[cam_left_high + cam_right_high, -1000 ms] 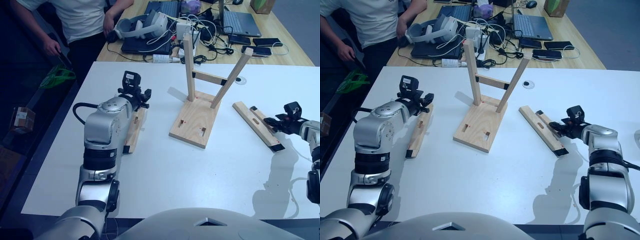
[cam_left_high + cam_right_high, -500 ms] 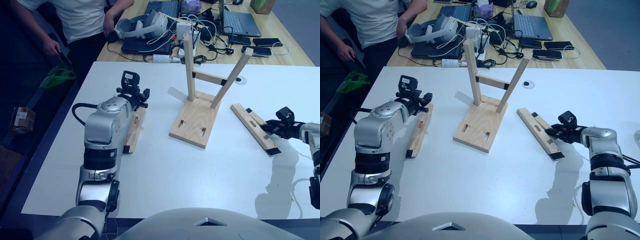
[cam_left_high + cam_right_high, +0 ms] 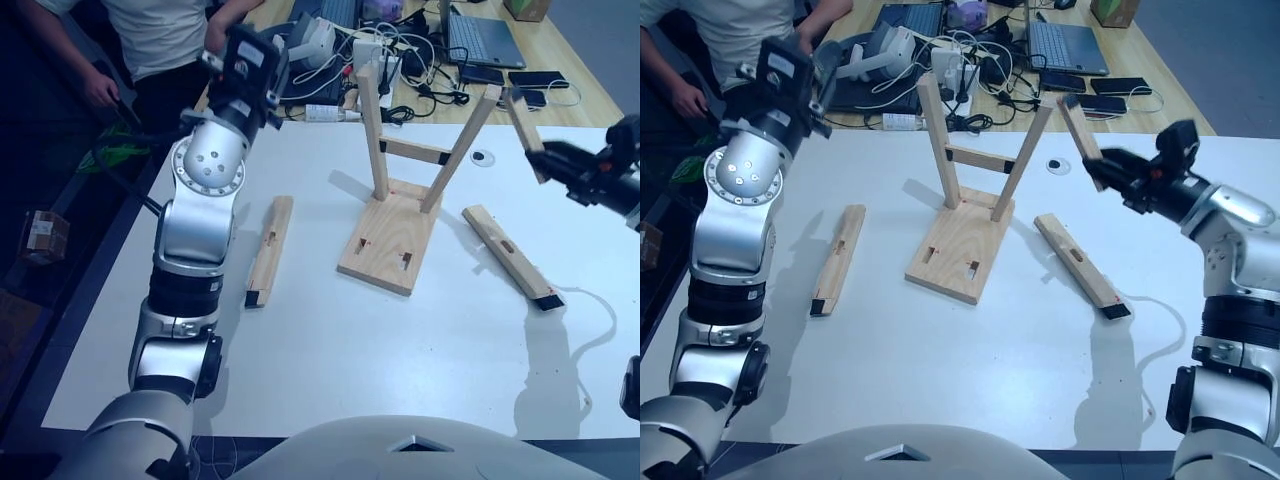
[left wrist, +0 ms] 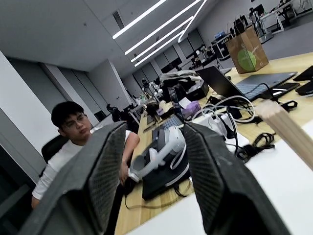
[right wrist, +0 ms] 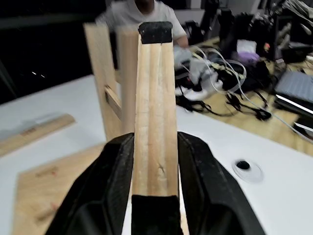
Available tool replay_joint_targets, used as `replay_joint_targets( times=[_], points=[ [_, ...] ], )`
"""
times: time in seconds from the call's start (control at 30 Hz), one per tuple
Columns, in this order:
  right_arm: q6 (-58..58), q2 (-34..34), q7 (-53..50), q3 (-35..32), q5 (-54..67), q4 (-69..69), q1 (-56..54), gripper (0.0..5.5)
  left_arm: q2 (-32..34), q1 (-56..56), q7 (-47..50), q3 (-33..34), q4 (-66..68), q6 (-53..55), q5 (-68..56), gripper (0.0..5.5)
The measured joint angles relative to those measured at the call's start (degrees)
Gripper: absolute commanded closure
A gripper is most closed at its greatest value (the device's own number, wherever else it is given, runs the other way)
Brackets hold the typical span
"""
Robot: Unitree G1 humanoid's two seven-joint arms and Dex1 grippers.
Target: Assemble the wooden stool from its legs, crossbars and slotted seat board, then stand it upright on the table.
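Note:
The slotted seat board lies flat mid-table with two legs standing in it, joined by a crossbar. One loose leg lies to its left, another to its right. My right gripper hangs above the table's right side, shut on a short wooden bar with black ends, tilted up toward the standing legs; the bar runs between its fingers. Raised high over the back left corner, my left gripper is open and holds nothing between its fingers.
A wooden desk behind the table carries laptops, a headset, phones and tangled cables. A person sits at the back left. A small round disc lies on the white table near the back, and a thin cable at the right.
My right gripper has risen from the right-hand leg on the table, lifting the short bar into the air. My left arm has swung up and back, away from the left leg.

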Motion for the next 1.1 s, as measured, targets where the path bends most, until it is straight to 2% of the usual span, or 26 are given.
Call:
replay_joint_targets(
  times=[0.1, 0.23, 0.33, 0.43, 0.57, 0.67, 1.1],
  points=[
    [8.09, 2.61, -7.94, -5.15, 13.86, -10.4, -9.97, 4.22, 4.37, -6.07, 0.47, -3.83, 0.97, -11.4, 9.17, 3.32],
    [12.44, 5.42, -17.1, -6.15, 20.97, -16.28, -14.43, 4.22, 8.82, -6.77, 0.41, -8.81, 1.27, -24.31, 19.44, 3.32],
    [14.36, 9.34, -23.63, -1.14, 20.61, -18.78, -14.63, 4.22, 9.43, -6.46, 0.34, -11.76, 1.28, -30.56, 24.96, 3.32],
    [15.9, 16.31, -31.22, 9.03, 15.43, -20.86, -14.1, 4.22, 10.57, -5.83, -0.58, -14.43, 2.03, -37.36, 28.63, 3.32],
    [15.84, 18.1, -33.28, 15.7, 9.76, -24.15, -11.09, 4.22, 10.73, -4.53, -2.34, -14.8, 3.43, -41.32, 29.52, 3.32],
    [15.94, 18.1, -33.3, 17.98, 7.11, -25.86, -9.7, 4.22, 10.72, -4.27, -3.65, -14.88, 4.43, -41.97, 30.82, 3.32],
    [15.14, 15.59, -30.2, 22.5, -4.09, -26.43, -8.25, 4.22, 13.31, 2.45, -11.19, -13.23, 3.18, -45.22, 30.52, 3.32]
  ],
)
